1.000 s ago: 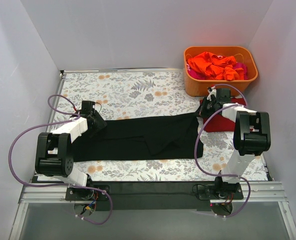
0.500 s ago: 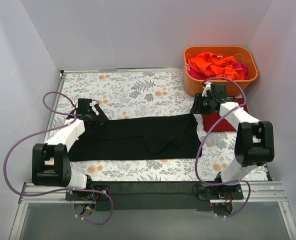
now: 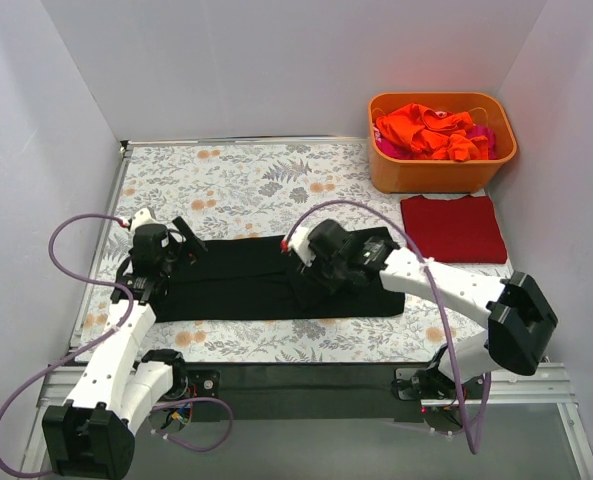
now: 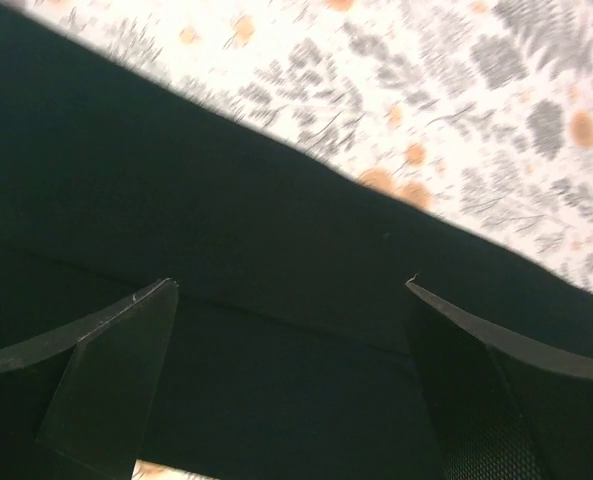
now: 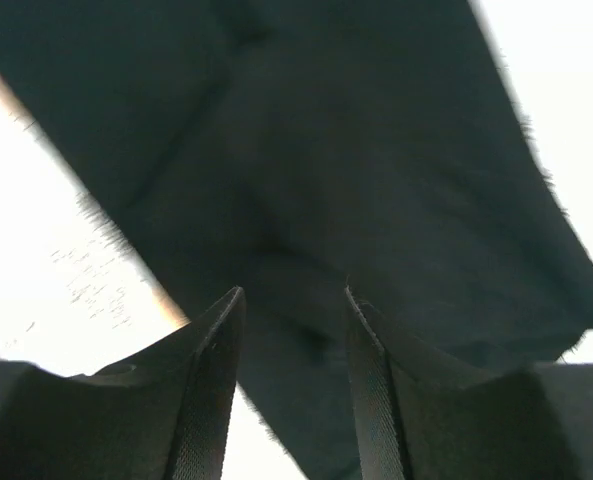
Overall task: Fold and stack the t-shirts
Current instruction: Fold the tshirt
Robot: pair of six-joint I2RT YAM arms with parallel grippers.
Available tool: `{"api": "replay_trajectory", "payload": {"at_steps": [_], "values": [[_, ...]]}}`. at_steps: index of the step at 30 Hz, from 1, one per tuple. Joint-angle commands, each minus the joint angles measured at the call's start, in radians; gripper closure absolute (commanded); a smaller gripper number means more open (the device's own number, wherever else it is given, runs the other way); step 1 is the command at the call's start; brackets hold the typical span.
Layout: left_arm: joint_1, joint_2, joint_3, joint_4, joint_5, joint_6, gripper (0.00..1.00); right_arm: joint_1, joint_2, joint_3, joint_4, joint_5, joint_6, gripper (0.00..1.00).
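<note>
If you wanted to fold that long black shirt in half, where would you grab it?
Probably at the corners of its right end, coming in low from the right. The black t-shirt lies flat as a long strip on the tablecloth, so only its thin edges offer something to pinch.

Built as two slim arms, the left arm (image 3: 126, 345) and right arm (image 3: 446, 285), from white link shells between chunky black joint housings, each trailing a looping purple cable (image 3: 76, 220) and ending in a black hand, left hand (image 4: 291, 290) and right hand (image 5: 294, 295), with two tapered matte fingers (image 4: 116, 345).
</note>
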State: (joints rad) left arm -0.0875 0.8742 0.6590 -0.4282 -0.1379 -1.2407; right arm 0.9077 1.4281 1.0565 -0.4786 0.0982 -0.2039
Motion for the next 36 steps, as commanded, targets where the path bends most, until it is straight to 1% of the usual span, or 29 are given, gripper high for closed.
{"api": "replay_trajectory", "payload": {"at_steps": [1,2,5,9,11,18,27,31,36], "values": [[-0.004,-0.070,-0.059,-0.009,-0.054,0.004,0.14,0.091,0.051,-0.004,-0.084,0.063,-0.071,0.58],[-0.004,-0.084,-0.074,-0.007,-0.052,-0.003,0.14,0.133,0.064,0.011,-0.090,0.064,-0.075,0.58],[-0.004,-0.115,-0.091,0.002,-0.055,-0.009,0.14,0.206,0.132,0.033,-0.129,0.103,-0.107,0.58],[-0.004,-0.113,-0.099,0.013,-0.074,-0.011,0.14,0.257,0.216,0.045,-0.150,0.193,-0.138,0.58],[-0.004,-0.115,-0.098,0.014,-0.089,-0.013,0.14,0.273,0.233,0.049,-0.149,0.205,-0.150,0.58],[-0.004,-0.112,-0.102,0.017,-0.097,-0.016,0.14,0.287,0.281,0.060,-0.140,0.307,-0.175,0.59],[-0.004,-0.104,-0.102,0.022,-0.092,-0.013,0.14,0.292,0.288,0.065,-0.118,0.380,-0.195,0.59],[-0.004,-0.100,-0.104,0.022,-0.091,-0.013,0.14,0.292,0.295,0.065,-0.104,0.379,-0.201,0.59],[-0.004,-0.096,-0.105,0.025,-0.086,-0.011,0.14,0.292,0.296,0.065,-0.087,0.374,-0.210,0.64]]}}
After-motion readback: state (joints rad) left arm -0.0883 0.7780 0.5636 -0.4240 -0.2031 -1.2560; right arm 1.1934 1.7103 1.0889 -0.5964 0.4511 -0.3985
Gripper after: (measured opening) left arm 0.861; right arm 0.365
